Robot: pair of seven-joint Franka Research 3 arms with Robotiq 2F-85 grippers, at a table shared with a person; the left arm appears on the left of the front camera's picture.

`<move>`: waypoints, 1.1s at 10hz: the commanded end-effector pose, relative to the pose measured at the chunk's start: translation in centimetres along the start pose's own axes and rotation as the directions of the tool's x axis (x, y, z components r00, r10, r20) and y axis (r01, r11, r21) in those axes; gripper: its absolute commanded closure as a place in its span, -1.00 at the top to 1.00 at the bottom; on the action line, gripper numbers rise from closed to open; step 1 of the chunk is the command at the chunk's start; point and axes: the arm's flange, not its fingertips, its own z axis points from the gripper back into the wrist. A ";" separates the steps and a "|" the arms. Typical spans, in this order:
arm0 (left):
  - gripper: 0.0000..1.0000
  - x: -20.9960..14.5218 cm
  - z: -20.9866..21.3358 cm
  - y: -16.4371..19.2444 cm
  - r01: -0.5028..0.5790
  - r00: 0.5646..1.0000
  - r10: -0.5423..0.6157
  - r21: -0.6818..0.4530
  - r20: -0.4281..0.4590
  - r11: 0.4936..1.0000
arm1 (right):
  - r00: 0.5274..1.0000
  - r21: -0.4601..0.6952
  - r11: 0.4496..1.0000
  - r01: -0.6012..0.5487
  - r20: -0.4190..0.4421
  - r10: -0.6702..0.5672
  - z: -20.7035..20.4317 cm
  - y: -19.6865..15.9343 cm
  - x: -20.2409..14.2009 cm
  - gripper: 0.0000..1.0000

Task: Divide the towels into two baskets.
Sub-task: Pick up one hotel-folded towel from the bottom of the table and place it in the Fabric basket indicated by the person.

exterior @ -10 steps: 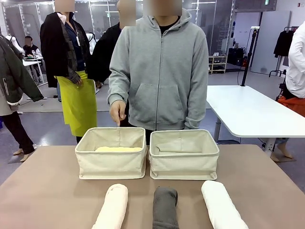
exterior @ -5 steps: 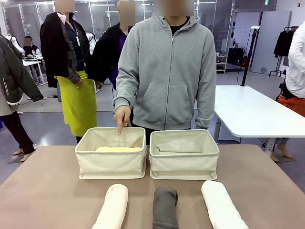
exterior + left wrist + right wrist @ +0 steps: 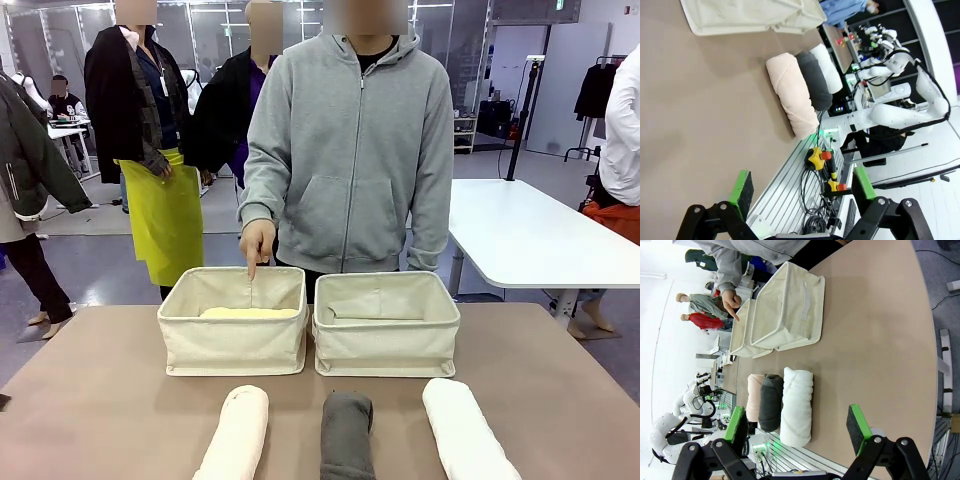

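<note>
Two cream canvas baskets stand side by side at the far middle of the table. The left basket (image 3: 235,340) holds a pale yellow towel (image 3: 250,313); inside the right basket (image 3: 386,340) I see only fabric. Three rolled towels lie in a row near the front edge: cream (image 3: 236,435), dark grey (image 3: 347,435), white (image 3: 465,432). The person's hand (image 3: 256,243) points a finger down into the left basket. My left gripper (image 3: 803,187) is open above the table's near edge, with the cream towel (image 3: 792,95) ahead. My right gripper (image 3: 797,429) is open, short of the white towel (image 3: 797,405).
The person in a grey hoodie stands close behind the baskets. An aluminium rail with cables and yellow stop buttons (image 3: 816,157) runs along the table's near edge. Bare brown tabletop (image 3: 90,390) lies left and right of the towels and baskets.
The person has stepped slightly to the right and lowered the pointing hand toward the left basket. Towels and baskets have not moved.
</note>
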 end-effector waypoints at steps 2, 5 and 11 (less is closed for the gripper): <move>1.00 1.3 -6.6 -3.8 -0.082 0.990 0.088 0.060 -0.110 0.995 | 1.000 0.004 1.000 -0.006 0.004 0.006 0.2 0.2 -0.1 1.00; 1.00 1.5 -12.0 -6.6 -0.105 0.981 0.134 0.193 -0.143 0.975 | 1.000 0.004 1.000 -0.006 0.004 0.006 0.2 0.2 -0.1 1.00; 1.00 3.5 -22.3 -11.4 -0.044 0.967 0.156 0.467 -0.203 0.883 | 1.000 0.004 1.000 -0.006 0.004 0.006 0.2 0.2 -0.1 1.00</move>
